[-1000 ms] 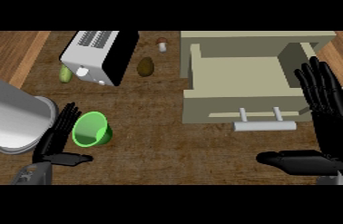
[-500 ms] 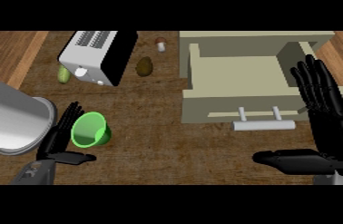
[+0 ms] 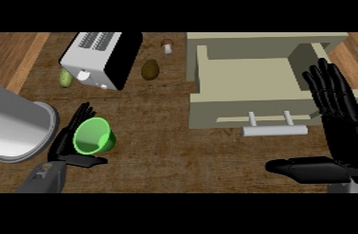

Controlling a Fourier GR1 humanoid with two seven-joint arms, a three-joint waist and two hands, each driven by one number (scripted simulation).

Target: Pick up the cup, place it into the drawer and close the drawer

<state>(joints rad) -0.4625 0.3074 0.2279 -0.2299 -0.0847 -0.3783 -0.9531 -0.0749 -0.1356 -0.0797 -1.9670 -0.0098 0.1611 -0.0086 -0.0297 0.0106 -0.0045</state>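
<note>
Spanning the whole view, a dark wood counter (image 3: pixel 161 152) carries every item listed. Largest on it: a beige drawer unit (image 3: pixel 259 81) at upper right, its drawer pulled out toward the viewer, interior bare, with a pale bar handle (image 3: pixel 274 130) on two posts at the front face. Next: a round grey metal pot (image 3: pixel 21 129) cut off by the left edge, its rim near the left hand. Next: a white and black toaster (image 3: pixel 101 58) lying at an angle at upper left, slots on its top face. Right hand (image 3: pixel 335 114), black, at the right edge beside the drawer's front corner, fingers straight and pointing up, spread slightly, thumb stretched out to the left low in the view; it holds nothing and is apart from the drawer handle. Left hand (image 3: pixel 70 143), black, at lower left, fingers and thumb open beside the cup, fingers behind it and thumb just under it. Green cup (image 3: pixel 93 136), the task's item, tilted with its open mouth facing up toward the viewer, sitting on the counter beside the left hand, well apart from the drawer. Smaller items: a brown potato-like piece (image 3: pixel 149 69) just right of the toaster; a light green piece (image 3: pixel 67 78) left of the toaster; a small mushroom (image 3: pixel 167 45) near the drawer unit's upper left corner.
</note>
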